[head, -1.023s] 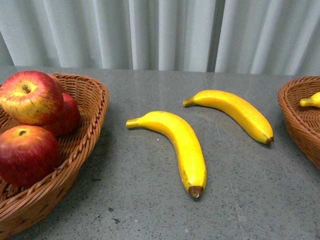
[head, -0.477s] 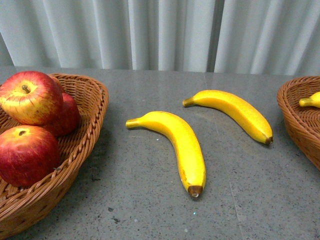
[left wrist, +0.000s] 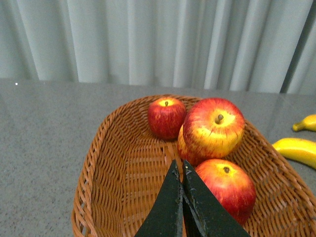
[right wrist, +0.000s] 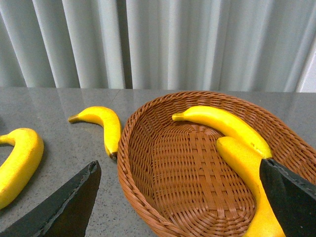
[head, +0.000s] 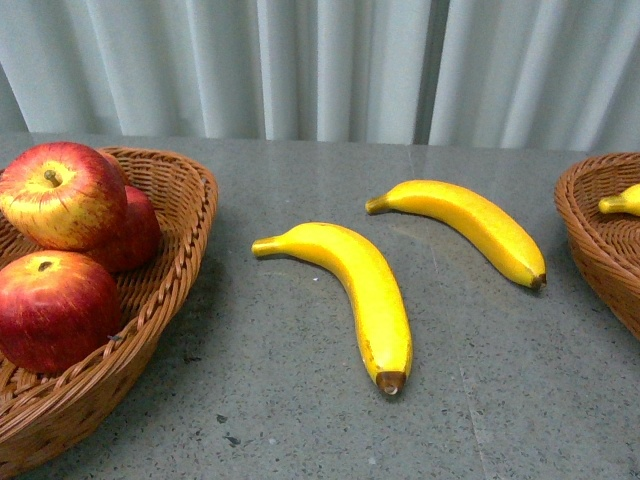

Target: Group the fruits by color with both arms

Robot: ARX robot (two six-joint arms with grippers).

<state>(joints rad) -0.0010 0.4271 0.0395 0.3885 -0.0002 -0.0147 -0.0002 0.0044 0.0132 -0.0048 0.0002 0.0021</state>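
Observation:
Two yellow bananas lie loose on the grey table, one nearer (head: pixel 365 290) and one farther (head: pixel 470 225). Four red apples (head: pixel 62 195) (head: pixel 55 310) (head: pixel 138 235) sit in the left wicker basket (head: pixel 195 205); neither arm appears in the front view. In the left wrist view my left gripper (left wrist: pixel 179 165) hangs shut and empty above that basket (left wrist: pixel 94 163), just beside an apple (left wrist: pixel 227 187). My right gripper (right wrist: pixel 178 164) stands wide open over the right basket (right wrist: pixel 136 192), which holds two bananas (right wrist: pixel 222 123) (right wrist: pixel 247 168). Nothing is between its fingers.
A pale pleated curtain (head: pixel 320 60) closes off the table's far edge. The right basket's rim (head: pixel 585 235) shows at the front view's right side, with a banana tip (head: pixel 620 202) inside. Open grey tabletop (head: pixel 300 420) lies between the two baskets.

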